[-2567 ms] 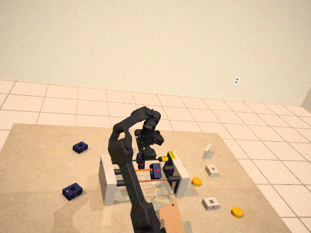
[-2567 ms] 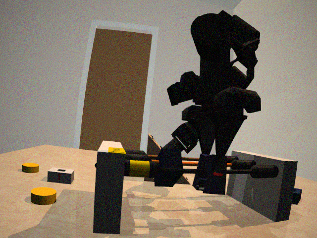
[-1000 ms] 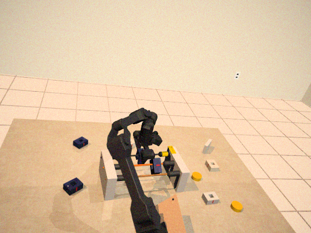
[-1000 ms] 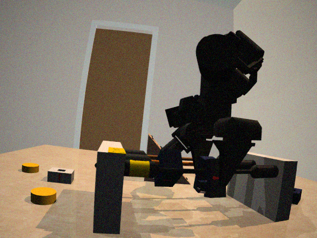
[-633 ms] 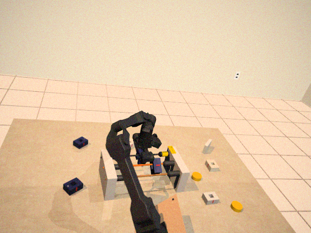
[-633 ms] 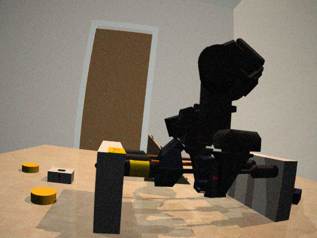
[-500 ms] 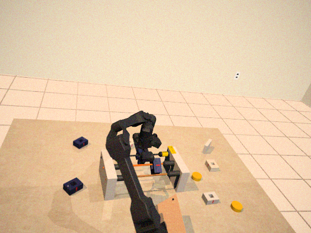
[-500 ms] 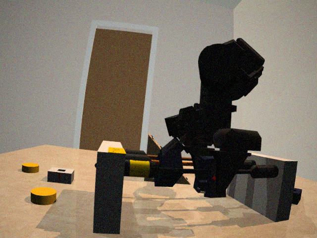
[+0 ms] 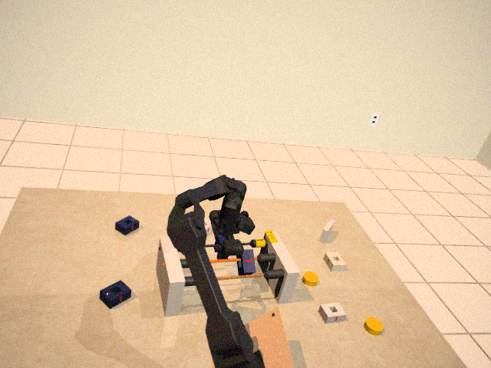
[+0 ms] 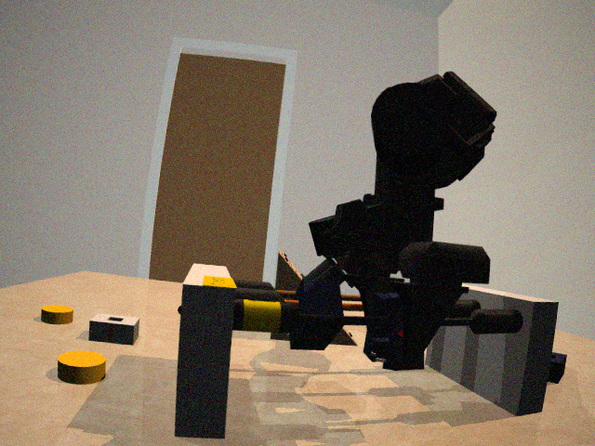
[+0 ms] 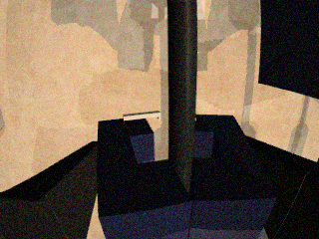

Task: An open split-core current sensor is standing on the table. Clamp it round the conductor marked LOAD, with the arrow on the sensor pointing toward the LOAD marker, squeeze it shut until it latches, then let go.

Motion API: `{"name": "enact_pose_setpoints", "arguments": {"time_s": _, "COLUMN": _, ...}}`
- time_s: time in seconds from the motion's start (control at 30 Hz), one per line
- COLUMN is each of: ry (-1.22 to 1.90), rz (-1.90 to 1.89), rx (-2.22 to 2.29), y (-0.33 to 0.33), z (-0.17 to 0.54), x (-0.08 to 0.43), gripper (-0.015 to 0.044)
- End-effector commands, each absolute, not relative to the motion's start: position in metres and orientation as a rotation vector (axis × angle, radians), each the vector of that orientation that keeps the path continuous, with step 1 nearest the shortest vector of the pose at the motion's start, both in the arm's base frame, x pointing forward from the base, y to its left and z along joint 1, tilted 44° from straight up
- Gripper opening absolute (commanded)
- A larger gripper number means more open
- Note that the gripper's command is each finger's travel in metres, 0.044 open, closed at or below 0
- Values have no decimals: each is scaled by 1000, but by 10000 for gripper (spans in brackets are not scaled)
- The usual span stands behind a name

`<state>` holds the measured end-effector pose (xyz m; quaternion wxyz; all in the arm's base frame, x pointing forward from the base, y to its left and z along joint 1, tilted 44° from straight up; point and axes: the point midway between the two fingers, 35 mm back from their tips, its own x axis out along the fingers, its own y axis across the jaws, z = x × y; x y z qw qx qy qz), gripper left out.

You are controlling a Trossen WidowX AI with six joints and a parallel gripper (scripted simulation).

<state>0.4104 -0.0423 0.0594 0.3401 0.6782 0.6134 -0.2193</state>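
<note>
The split-core sensor (image 10: 386, 305) (image 11: 145, 189) is dark blue and straddles the black conductor (image 10: 354, 321) (image 11: 181, 75), which has a yellow band at one end. In the wrist view its two halves meet at the near side, and a gap shows between their far ends. My gripper (image 10: 391, 355) (image 11: 169, 146) is shut on the sensor, one finger against each side. A small red arrow tip on the sensor in the exterior camera points left, toward the yellow band. The LOAD marker looks to be the yellow label (image 9: 271, 236) (image 10: 218, 282); its text is unreadable.
White end blocks (image 9: 171, 277) (image 9: 286, 273) hold the conductors. Another blue sensor (image 9: 248, 261) (image 10: 319, 307) sits on the neighbouring orange conductor (image 9: 224, 261). Blue blocks (image 9: 126, 224) (image 9: 110, 297), white blocks (image 9: 332, 317) (image 9: 334, 266), yellow discs (image 9: 310, 278) (image 9: 374, 326) and an orange board (image 9: 271, 336) surround the stand.
</note>
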Motion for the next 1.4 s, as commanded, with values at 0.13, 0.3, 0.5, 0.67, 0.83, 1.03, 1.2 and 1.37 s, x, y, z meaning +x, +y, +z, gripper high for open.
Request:
{"name": "enact_pose_setpoints", "arguments": {"time_s": 0.13, "ry": 1595, "rz": -570, "rx": 1764, "y": -43, "z": 60, "x": 411, "gripper": 149}}
{"name": "enact_pose_setpoints", "arguments": {"time_s": 0.3, "ry": 1595, "rz": -570, "rx": 1764, "y": -43, "z": 60, "x": 411, "gripper": 18}}
{"name": "enact_pose_setpoints", "arguments": {"time_s": 0.5, "ry": 1595, "rz": -570, "rx": 1764, "y": -43, "z": 60, "x": 411, "gripper": 0}}
{"name": "enact_pose_setpoints", "arguments": {"time_s": 0.67, "ry": 1595, "rz": -570, "rx": 1764, "y": -43, "z": 60, "x": 411, "gripper": 0}}
{"name": "enact_pose_setpoints", "arguments": {"time_s": 0.83, "ry": 1595, "rz": -570, "rx": 1764, "y": -43, "z": 60, "x": 411, "gripper": 0}}
{"name": "enact_pose_setpoints", "arguments": {"time_s": 1.03, "ry": 1595, "rz": -570, "rx": 1764, "y": -43, "z": 60, "x": 411, "gripper": 0}}
{"name": "enact_pose_setpoints", "arguments": {"time_s": 1.2, "ry": 1595, "rz": -570, "rx": 1764, "y": -43, "z": 60, "x": 411, "gripper": 0}}
{"name": "enact_pose_setpoints", "arguments": {"time_s": 1.37, "ry": 1595, "rz": -570, "rx": 1764, "y": -43, "z": 60, "x": 411, "gripper": 0}}
